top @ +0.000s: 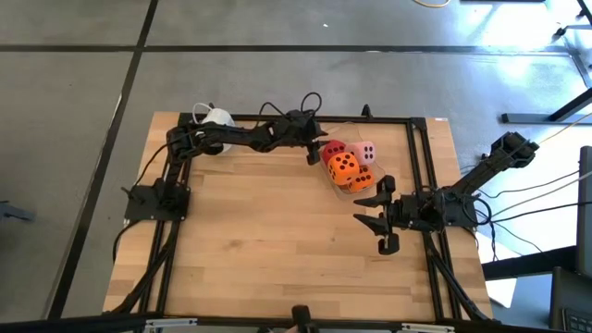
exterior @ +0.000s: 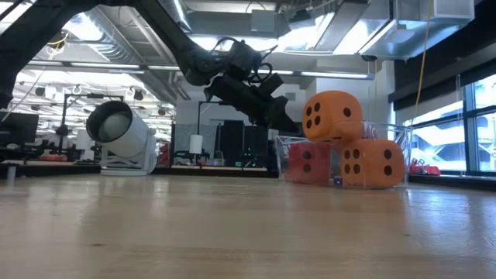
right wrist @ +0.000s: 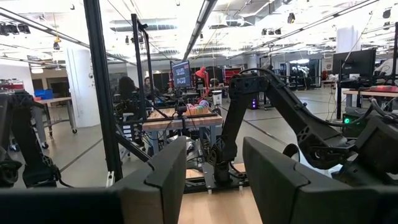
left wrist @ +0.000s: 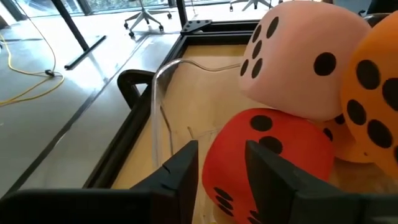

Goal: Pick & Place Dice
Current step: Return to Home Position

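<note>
Four soft, plump dice with rounded corners and dark round pips, heaped together in a clear bin (exterior: 400,143) toward the far right of the desk (top: 259,250).

Directly ahead of the left tool (left wrist: 221,149), the red die (left wrist: 273,155). Low in the bin, just past the fingertips and not between them. Saturated red, with black pips on the faces in view.

Beyond the red die and higher, seemingly touching it, the pink die (left wrist: 298,56). Pale, with pips showing on two faces.

Off to one side of that tool, one orange die (left wrist: 379,93) riding on top of the heap. Underneath, at the bin's floor and beside the red one, the second orange die (exterior: 373,163). Both bright orange, matching in size.

Left tool parted to a middling gap, gripping nothing, poised at the bin's rim. Its arm stretched along the far edge of the desk. Back along that arm, well apart from the tool, a white, tilted drum-shaped device standing on its base.

Right tool (top: 359,210) over the right side of the desk, fingers apart, empty. Heap of dice near it, just past its fingertips and off toward the far side, without contact.
</note>
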### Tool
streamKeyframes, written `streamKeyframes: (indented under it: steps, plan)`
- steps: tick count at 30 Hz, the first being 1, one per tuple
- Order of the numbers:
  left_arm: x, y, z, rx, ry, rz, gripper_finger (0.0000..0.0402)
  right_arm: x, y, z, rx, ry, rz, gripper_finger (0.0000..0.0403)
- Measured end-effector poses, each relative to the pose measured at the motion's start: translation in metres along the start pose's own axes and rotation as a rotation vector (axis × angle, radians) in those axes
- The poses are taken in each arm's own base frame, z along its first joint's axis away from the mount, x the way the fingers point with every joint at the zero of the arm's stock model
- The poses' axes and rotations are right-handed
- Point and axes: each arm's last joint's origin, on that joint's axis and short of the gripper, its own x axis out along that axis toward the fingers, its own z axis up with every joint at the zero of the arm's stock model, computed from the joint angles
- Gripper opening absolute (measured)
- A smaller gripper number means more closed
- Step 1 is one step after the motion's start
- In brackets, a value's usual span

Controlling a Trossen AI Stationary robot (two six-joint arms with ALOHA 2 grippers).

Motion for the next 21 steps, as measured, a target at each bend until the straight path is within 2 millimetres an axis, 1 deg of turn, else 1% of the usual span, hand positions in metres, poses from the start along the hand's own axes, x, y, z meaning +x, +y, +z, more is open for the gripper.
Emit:
streamKeyframes:
  steps: [3,7,12,16,21]
  plan:
    - [-0.002,-0.003,0.003,-0.022,-0.007,-0.010,0.0121,0.000,0.000,0.000,0.000,0.000,0.000,0.0160]
    - [-0.011,-0.004,0.017,-0.069,-0.059,-0.084,0.0111,0.000,0.000,0.000,-0.010,0.000,0.000,0.0160]
    - [-0.025,-0.007,0.036,-0.144,-0.120,-0.258,0.0097,0.000,0.000,0.000,-0.042,0.001,0.000,0.0160]
    - [-0.040,-0.010,0.050,-0.180,-0.128,-0.355,0.0086,0.000,0.000,0.000,-0.049,0.001,0.000,0.0160]
    - [-0.057,-0.025,0.067,-0.172,-0.132,-0.436,0.0072,0.000,0.000,0.000,-0.053,0.000,0.000,0.0160]
